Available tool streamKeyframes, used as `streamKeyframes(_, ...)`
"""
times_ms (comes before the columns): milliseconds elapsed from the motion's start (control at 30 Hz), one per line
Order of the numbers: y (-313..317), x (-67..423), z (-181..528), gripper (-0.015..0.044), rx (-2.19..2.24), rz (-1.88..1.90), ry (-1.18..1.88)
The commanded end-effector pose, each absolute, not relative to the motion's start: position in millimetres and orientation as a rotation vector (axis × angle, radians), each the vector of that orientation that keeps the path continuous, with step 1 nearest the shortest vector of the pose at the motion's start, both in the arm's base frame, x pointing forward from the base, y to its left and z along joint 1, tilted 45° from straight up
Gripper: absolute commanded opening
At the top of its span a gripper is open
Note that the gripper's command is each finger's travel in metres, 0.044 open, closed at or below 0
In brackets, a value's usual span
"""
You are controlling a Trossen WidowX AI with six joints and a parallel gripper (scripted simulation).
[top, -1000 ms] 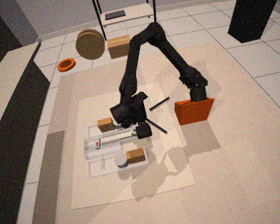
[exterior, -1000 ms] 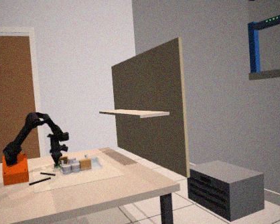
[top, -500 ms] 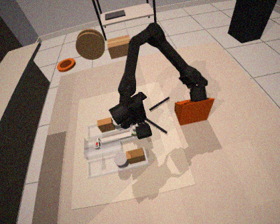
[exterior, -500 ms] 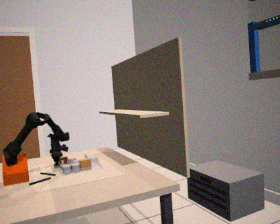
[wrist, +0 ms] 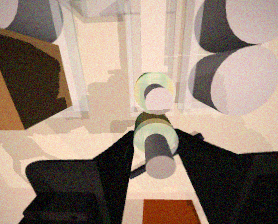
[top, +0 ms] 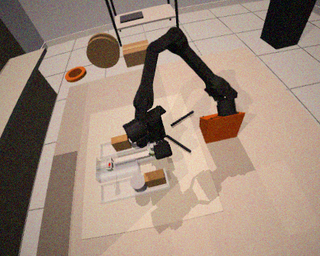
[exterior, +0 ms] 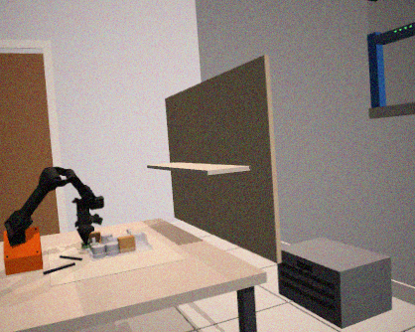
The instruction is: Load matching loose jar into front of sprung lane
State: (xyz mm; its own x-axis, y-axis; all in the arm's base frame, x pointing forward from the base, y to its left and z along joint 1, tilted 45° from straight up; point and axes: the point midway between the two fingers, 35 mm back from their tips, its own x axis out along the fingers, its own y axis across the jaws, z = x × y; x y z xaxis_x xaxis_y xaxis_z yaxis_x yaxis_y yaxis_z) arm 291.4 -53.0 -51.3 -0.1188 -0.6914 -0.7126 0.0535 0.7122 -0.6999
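Pale green glass, by the look: the jar (wrist: 156, 145) sits clamped between the jaws of the gripper (wrist: 153, 152) at the lane (top: 129, 156) mouth, just before its twin (wrist: 154, 93). Likely light, rigid, slippery and round, so a grip across the body suits; the spring may twist it.

Tool (wrist: 155, 150) clamped on jar (wrist: 156, 147)

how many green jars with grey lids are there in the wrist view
2. One green jar is gripped in the jaws, nearest the camera. The other green jar stands just beyond it in the clear lane. The big grey cylinders alongside are not green; more jars may be hidden.
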Motion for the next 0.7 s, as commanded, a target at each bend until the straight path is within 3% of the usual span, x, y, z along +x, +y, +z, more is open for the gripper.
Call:
streamKeyframes(0,-53.8,304.9,-49.4,0.0,-0.522,-0.696,1.538)
streamKeyframes(667,-54.6,314.6,-48.5,0.0,-0.522,-0.696,1.538)
